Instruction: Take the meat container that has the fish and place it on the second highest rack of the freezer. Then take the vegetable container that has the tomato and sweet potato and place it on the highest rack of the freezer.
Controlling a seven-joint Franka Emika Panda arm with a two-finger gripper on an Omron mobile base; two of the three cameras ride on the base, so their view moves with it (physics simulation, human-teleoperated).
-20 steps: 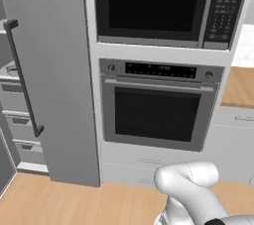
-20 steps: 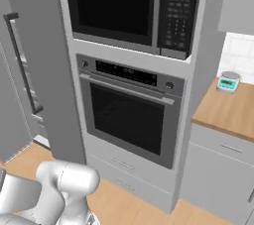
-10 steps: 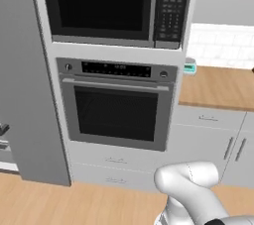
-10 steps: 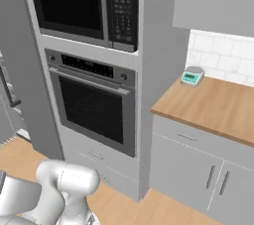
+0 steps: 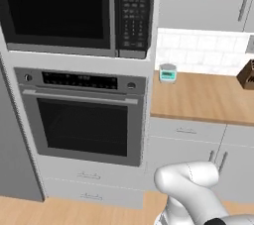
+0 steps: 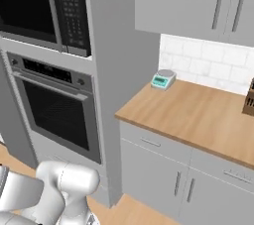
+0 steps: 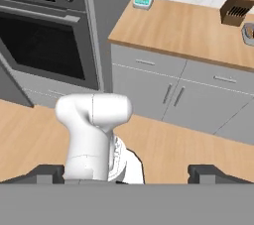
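The meat container with the fish, the vegetable container with the tomato and sweet potato, and the freezer are all out of view. In the hand view my gripper (image 7: 128,173) is open. Its two dark fingertips (image 7: 47,172) stand far apart at the bottom, with nothing held between them. The hand looks down over my own white arm toward the floor and the lower cabinets. The white arm (image 5: 191,182) rises low in both base views.
A built-in oven (image 5: 84,120) sits under a black microwave (image 5: 59,13) in a grey column. To its right runs a wooden counter (image 5: 198,97) with a teal scale (image 5: 168,73) and a knife block (image 5: 246,75). Grey cabinets (image 6: 163,169) stand beneath it.
The whole picture has shifted left as the base moved right. The black bar handle of the grey door left the views, and the wooden counter came in. The gripper stays open.
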